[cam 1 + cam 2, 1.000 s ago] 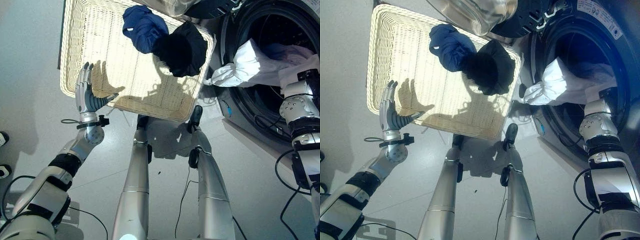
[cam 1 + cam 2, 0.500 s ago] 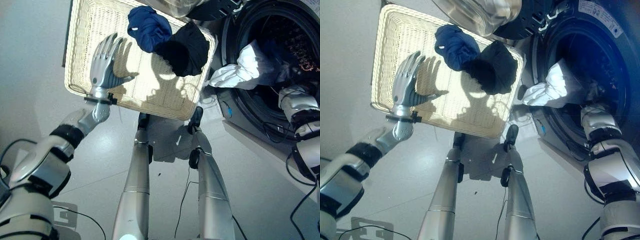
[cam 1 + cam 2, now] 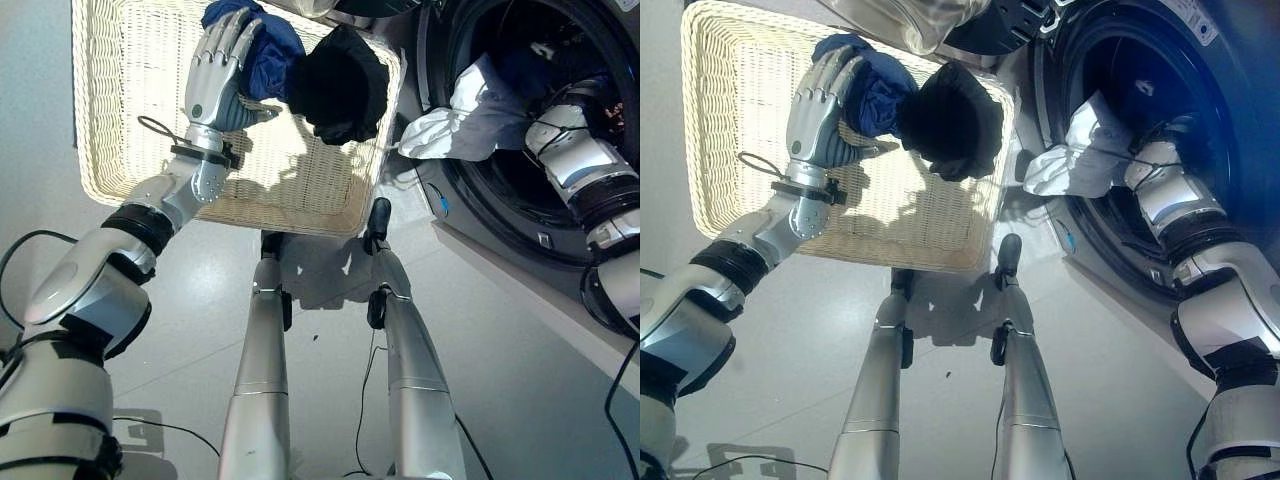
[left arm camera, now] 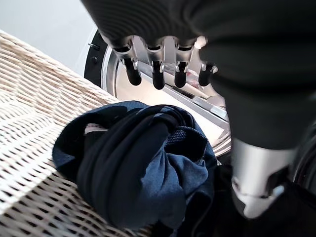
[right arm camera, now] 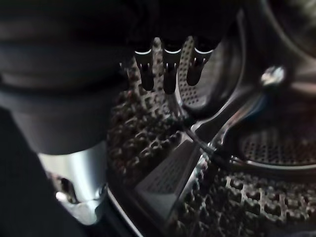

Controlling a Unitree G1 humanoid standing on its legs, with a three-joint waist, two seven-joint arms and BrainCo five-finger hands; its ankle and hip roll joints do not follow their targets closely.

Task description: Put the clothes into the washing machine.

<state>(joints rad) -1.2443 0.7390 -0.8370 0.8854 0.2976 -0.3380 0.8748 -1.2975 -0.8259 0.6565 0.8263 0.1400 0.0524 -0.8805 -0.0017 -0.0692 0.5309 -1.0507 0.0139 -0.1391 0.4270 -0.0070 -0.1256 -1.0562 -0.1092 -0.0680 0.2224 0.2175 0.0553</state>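
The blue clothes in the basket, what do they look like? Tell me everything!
The blue clothes are a dark navy bundle of soft fabric, scrunched and folded over on themselves. They lie at the far edge of the pale woven basket, close to the washing machine. A black garment lies right beside them, touching. The left hand is over the bundle with straight fingers, not closed round it.
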